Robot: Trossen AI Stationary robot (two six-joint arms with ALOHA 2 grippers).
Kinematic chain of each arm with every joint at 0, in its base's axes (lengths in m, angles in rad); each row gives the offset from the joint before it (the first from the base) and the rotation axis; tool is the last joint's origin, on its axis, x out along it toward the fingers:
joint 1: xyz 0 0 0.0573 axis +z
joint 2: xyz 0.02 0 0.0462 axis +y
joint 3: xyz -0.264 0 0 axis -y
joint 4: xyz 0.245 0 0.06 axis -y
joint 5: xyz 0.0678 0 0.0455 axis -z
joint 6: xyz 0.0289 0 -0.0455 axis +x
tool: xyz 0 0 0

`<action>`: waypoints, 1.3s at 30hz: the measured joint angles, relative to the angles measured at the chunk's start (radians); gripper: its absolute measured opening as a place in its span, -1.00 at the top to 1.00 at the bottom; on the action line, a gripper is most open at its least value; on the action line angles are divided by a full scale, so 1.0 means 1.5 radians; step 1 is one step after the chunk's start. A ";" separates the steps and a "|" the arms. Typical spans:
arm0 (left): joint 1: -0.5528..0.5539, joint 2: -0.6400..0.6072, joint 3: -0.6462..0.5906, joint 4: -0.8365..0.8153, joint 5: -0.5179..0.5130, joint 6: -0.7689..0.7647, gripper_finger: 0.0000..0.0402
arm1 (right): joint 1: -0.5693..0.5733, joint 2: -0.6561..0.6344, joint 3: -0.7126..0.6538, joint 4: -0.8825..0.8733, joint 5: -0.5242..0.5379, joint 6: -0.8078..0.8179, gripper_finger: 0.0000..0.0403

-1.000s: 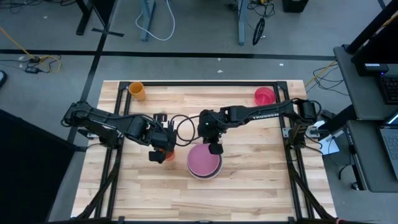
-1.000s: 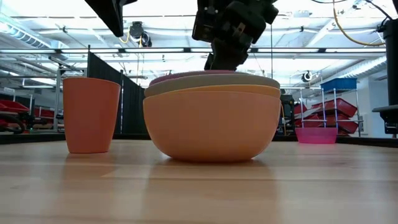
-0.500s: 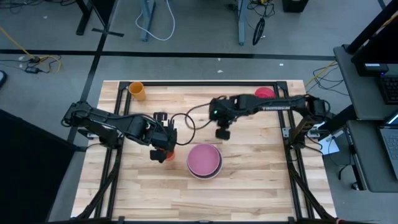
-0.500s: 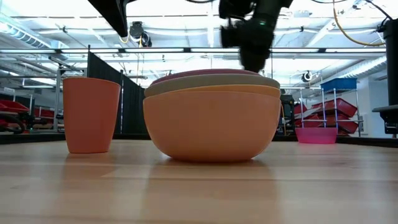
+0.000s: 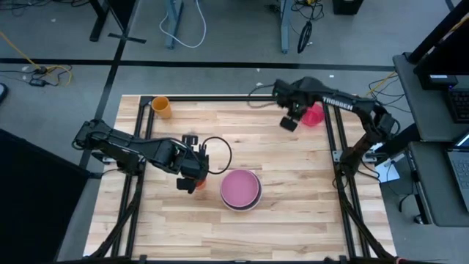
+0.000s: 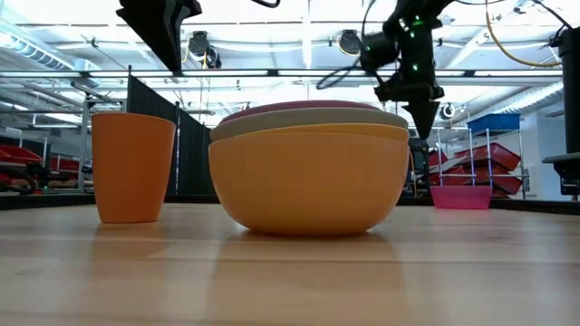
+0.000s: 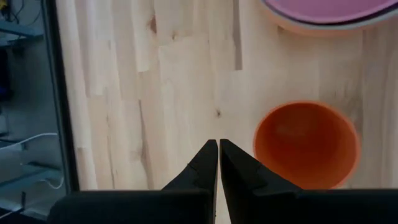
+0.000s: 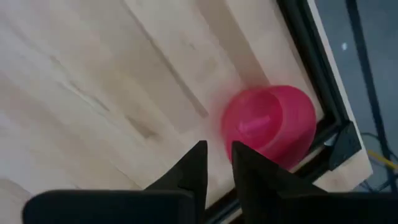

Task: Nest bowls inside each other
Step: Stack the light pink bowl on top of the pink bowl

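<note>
Most of the bowls stand nested in one stack near the table's middle. In the low view an orange bowl is outermost, with a grey-green rim and a pink rim above it. My left gripper hangs shut above the table just left of the stack, beside an orange cup and clear of it. My right gripper hovers at the far right, fingers slightly apart and pointing down, next to a small magenta bowl that stands on the table.
A second orange cup stands at the far left corner. A black frame rail runs along the table's edge right behind the magenta bowl. Bare wood lies in front of the stack, toward the near edge.
My right gripper has swung away from above the bowl stack toward the table's far right corner, rising a little and turning as it went, and now hangs beside the magenta bowl. The stack has stayed where it was.
</note>
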 joint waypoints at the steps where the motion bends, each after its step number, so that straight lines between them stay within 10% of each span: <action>1: -0.001 0.000 0.000 -0.002 0.000 0.000 0.98 | -0.022 0.000 0.000 0.000 -0.003 -0.012 0.71; 19: -0.003 0.000 0.000 -0.004 0.004 0.001 0.98 | -0.169 0.001 -0.153 0.064 -0.110 -0.076 0.18; 39: -0.002 0.000 0.000 0.001 0.004 0.004 0.98 | -0.222 0.002 -0.232 0.187 -0.115 -0.119 0.15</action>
